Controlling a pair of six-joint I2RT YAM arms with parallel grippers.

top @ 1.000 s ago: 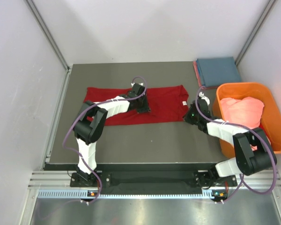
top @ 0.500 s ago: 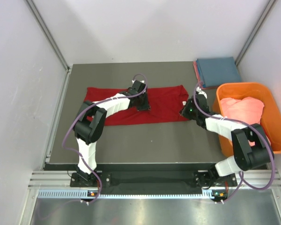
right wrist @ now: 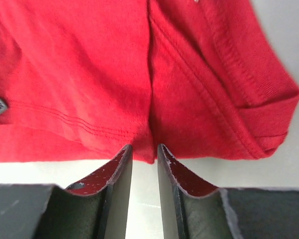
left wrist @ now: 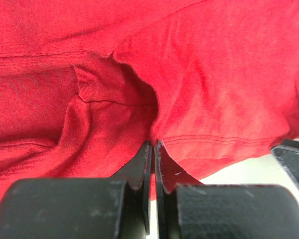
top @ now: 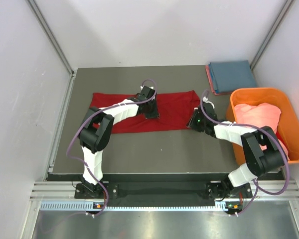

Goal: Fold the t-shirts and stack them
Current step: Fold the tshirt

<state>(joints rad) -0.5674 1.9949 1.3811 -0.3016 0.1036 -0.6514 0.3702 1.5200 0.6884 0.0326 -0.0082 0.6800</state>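
Looking down on the desk with 12 o'clock as its far edge, the deep red t-shirt lies stretched out across the middle. Its long side runs from 9 o'clock toward 3 o'clock, and it's a bit rumpled along the near edge at the left end.

The left tool sits on top of that shirt, roughly at the centre of the desk and a touch toward 12. From its wrist cam the two fingers are pressed together with a thin sliver of red cloth pinched between them, so it's clamped on the shirt right at a stitched hem. Folded layers bunch up just ahead of the tips.

The right tool is down at the shirt's right end, on the near corner. In its wrist cam the fingers stand only a narrow gap apart, with pale desk showing between them. The hem's folded edge sits right at the tips, and I can't tell if it's actually touching.

Over at 1 o'clock, the blue t-shirt lies folded on a pinkish folded layer that only peeks out at its left edge. At 3 o'clock the orange tub holds a crumpled salmon-pink t-shirt.
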